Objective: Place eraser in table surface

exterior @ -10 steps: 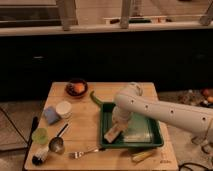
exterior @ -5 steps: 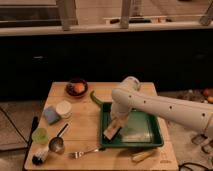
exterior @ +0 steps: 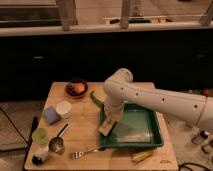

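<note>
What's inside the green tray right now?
The green tray looks empty; the gripper holds the eraser above its left edge. The arm covers the tray's back left corner, so that part is hidden.

- A lab-like test room: the white robot arm's gripper (exterior: 111, 121) hangs over a green tray (exterior: 150, 141).
- The wooden table (exterior: 85, 120) carries staged kitchenware: fork (exterior: 85, 152), bowl (exterior: 76, 88), cup (exterior: 63, 108).
</note>
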Controlling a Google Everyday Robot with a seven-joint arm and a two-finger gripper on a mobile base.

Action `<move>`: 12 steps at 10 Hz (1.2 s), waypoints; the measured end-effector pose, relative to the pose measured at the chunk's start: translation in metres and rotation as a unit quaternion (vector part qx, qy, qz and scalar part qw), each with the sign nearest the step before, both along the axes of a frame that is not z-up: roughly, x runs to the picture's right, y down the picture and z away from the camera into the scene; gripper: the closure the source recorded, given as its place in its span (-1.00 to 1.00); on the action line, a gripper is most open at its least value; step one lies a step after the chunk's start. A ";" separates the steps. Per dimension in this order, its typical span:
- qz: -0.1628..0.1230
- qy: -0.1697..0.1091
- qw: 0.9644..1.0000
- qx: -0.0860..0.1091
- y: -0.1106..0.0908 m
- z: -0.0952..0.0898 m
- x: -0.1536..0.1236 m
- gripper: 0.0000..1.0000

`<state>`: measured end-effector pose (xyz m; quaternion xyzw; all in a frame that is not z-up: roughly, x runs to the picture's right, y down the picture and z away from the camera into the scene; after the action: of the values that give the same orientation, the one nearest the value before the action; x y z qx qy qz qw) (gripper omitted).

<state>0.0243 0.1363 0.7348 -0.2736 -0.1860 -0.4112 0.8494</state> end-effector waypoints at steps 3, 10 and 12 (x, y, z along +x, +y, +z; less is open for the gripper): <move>-0.032 -0.053 0.998 -0.004 -0.009 -0.005 -0.039 1.00; -0.076 -0.137 0.985 -0.070 0.019 0.044 -0.089 0.74; -0.075 -0.141 0.983 -0.089 0.033 0.067 -0.092 0.34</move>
<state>-0.0678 0.1694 0.8016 -0.3006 -0.3193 -0.4897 0.7536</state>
